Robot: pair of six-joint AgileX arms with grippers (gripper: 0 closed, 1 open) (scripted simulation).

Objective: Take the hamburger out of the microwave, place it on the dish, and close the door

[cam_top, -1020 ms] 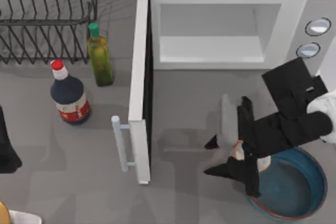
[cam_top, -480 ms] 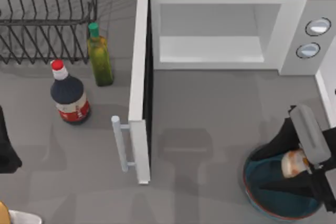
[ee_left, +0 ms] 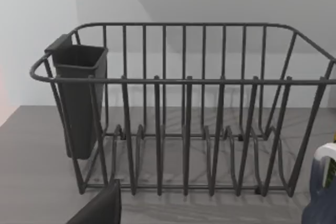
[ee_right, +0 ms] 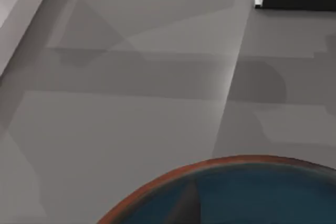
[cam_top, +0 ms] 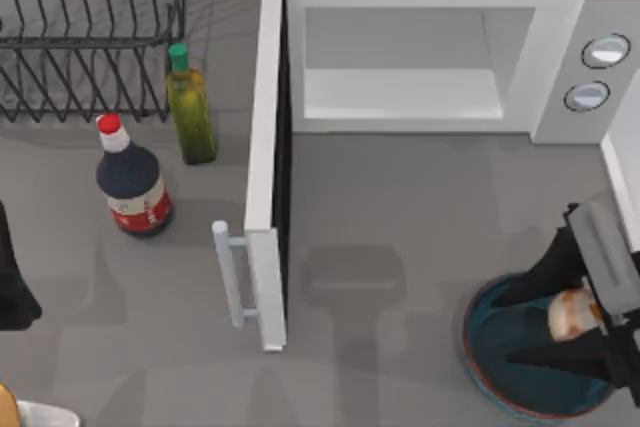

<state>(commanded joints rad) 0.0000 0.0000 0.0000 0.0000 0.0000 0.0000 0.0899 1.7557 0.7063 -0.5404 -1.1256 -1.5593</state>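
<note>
Right gripper point(cam_top: 565, 325) jaws clamped the lumpy cream hamburger point(cam_top: 570, 314) over the round teal dish point(cam_top: 490, 347), at four o'clock on the smooth grey table point(cam_top: 400, 207).

top view overhead; left wrist faces rack point(ee_left: 184, 108); right wrist near dish point(ee_right: 236, 192).

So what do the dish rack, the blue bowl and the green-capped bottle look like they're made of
The dish rack looks like thin dark wire, probably coated metal, given its slim matte bars. The blue bowl reads as glazed ceramic: smooth teal inside with a reddish-brown rim, though plastic is possible. The green-capped bottle seems to be clear glass or plastic, since its olive-yellow contents show through.
</note>
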